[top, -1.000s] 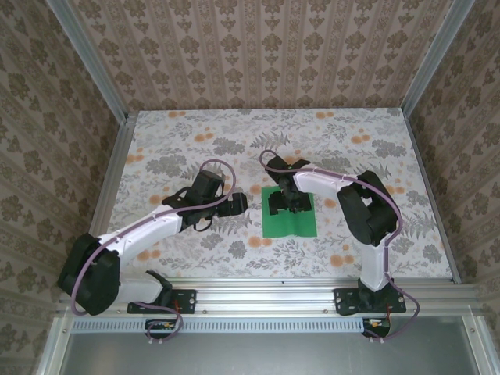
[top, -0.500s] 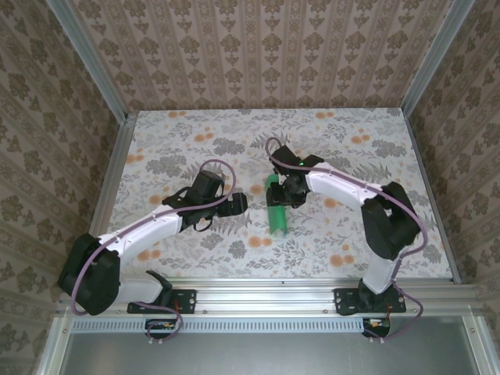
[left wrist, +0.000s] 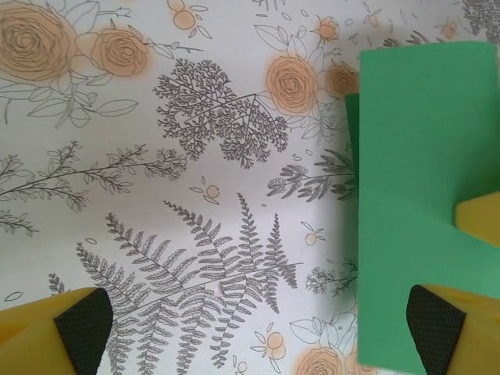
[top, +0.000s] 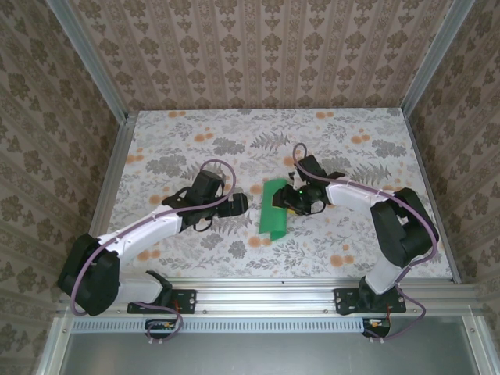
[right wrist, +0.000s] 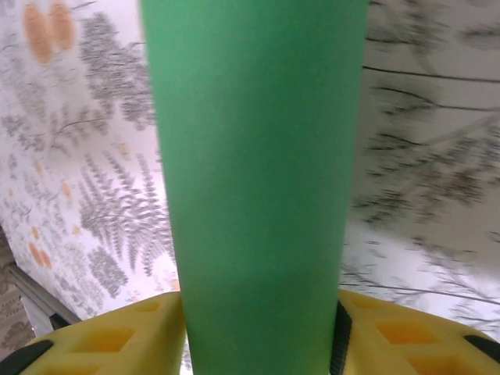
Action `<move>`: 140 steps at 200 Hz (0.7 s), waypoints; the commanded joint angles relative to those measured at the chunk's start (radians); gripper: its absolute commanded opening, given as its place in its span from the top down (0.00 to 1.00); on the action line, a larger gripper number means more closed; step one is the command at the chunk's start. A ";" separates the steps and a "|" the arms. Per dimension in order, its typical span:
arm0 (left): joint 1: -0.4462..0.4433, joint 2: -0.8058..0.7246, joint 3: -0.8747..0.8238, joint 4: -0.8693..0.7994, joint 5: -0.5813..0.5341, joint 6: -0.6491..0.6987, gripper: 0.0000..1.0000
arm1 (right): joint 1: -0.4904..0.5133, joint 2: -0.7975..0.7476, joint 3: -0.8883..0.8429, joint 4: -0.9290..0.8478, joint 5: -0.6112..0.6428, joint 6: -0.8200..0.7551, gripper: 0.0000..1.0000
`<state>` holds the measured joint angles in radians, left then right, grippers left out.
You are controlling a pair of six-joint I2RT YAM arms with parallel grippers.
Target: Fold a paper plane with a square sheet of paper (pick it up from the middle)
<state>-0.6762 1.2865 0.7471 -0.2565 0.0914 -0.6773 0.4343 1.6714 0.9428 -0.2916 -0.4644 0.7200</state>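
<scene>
Paper is what changed: a second ago the square sheet of paper (top: 273,211) lay open and flat on the worktop (top: 351,156) under the right hand. Now it is doubled into a narrow green band, its two halves drawn up together. The band sits mid-worktop, running from far to near, and the shadow beside it suggests it is at least partly lifted. The right arm has swung round and reaches the sheet from the right. I judge that the pinch at the middle has made the first lengthwise fold, though no crease looks pressed flat yet.

The right hand (top: 294,201) is roughly half closed and grips the doubled sheet on both faces. In its wrist view the sheet (right wrist: 258,156) runs straight out from between the yellow fingers (right wrist: 101,340). The left hand (top: 238,205) is spread wide, holds nothing, and hangs just left of the sheet. In its own view the sheet (left wrist: 422,156) passes beneath one finger pad (left wrist: 437,328); whether they touch I cannot tell.
</scene>
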 commanded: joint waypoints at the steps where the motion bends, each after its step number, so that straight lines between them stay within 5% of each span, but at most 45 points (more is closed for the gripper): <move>1: -0.027 0.012 0.037 -0.002 0.043 0.003 0.00 | -0.033 0.007 -0.053 0.047 -0.026 0.007 0.45; 52: -0.085 0.091 0.075 0.019 0.054 -0.016 0.01 | -0.081 -0.015 -0.084 -0.066 0.004 -0.103 0.24; 140: -0.121 0.175 0.137 0.048 0.059 -0.062 0.15 | -0.108 -0.064 -0.053 -0.236 0.142 -0.188 0.29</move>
<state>-0.7883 1.4349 0.8433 -0.2325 0.1390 -0.7143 0.3305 1.6283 0.8650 -0.4362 -0.3965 0.5629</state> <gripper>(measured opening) 0.870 0.729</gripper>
